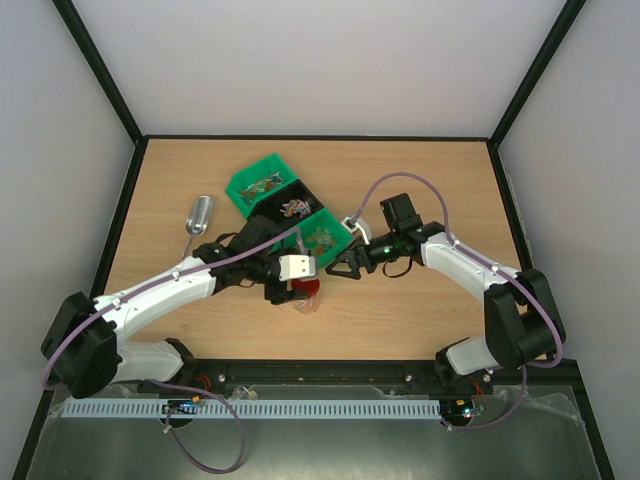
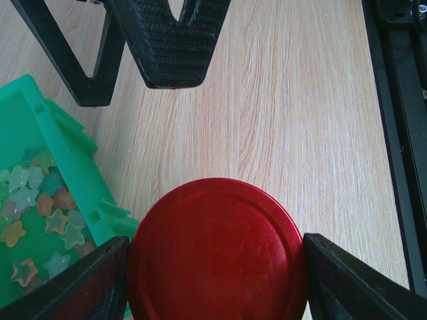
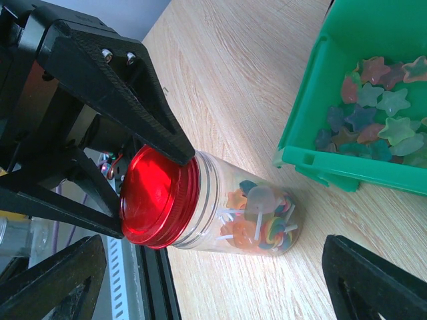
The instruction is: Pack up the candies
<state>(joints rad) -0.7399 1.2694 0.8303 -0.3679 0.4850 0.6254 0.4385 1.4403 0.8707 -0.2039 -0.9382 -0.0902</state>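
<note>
- Candies (image 3: 260, 223) in mixed colours, some on white sticks, lie heaped at the bottom of a clear jar (image 3: 223, 200) that stands on the wooden table (image 2: 300, 133).
- More candies, star-shaped in pale green, orange and pink, sit loose in the green bin (image 3: 320, 163) just beside the jar.
- In the top view, a black bin (image 1: 295, 205) and a second green bin (image 1: 258, 183) line up behind the first, each holding a small mixed heap.
- A red lid (image 2: 217, 247) sits on the jar's mouth.
- The left gripper (image 2: 217, 280) pinches this lid, with one black finger pressed against each side of its rim.
- The right gripper (image 3: 213, 267) has its fingers spread wide and holds nothing.
- From the right wrist view, the jar lies ahead of those fingers, apart from both.
- From the left wrist view, the right gripper's dark fingers hang over bare table beyond the lid, near the green bin's corner.
- A silver metal scoop (image 1: 199, 214) lies on the table to the left of the bins, well apart from both grippers.
</note>
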